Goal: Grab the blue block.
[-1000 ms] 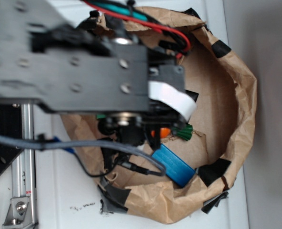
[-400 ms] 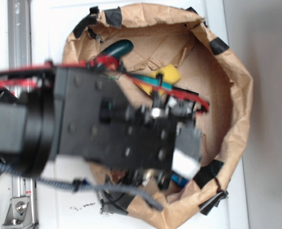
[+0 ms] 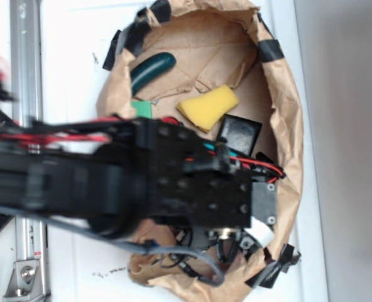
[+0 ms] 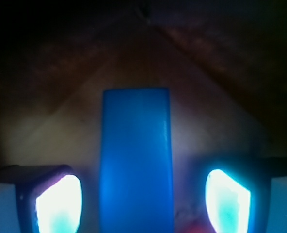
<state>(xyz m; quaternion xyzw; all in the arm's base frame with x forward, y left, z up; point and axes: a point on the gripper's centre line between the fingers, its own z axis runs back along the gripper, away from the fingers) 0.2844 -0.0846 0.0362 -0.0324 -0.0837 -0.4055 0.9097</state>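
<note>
In the wrist view the blue block (image 4: 136,160) lies lengthwise between my two fingertips, a flat bright blue slab on the brown paper floor. My gripper (image 4: 142,201) is open, with a gap on each side of the block; the left fingertip (image 4: 58,204) and the right one (image 4: 227,199) glow white. In the exterior view the arm and gripper (image 3: 236,242) reach down into the lower part of the brown paper bag (image 3: 286,94), and the block is hidden under them.
In the bag lie a yellow sponge (image 3: 208,106), a black square block (image 3: 239,134), a dark green object (image 3: 151,68) and a green block (image 3: 142,108). The bag's crumpled walls rise all around. A metal rail (image 3: 26,63) runs along the left.
The arm has swung down and toward the lower right of the bag, and now covers the blue block that showed there a second ago.
</note>
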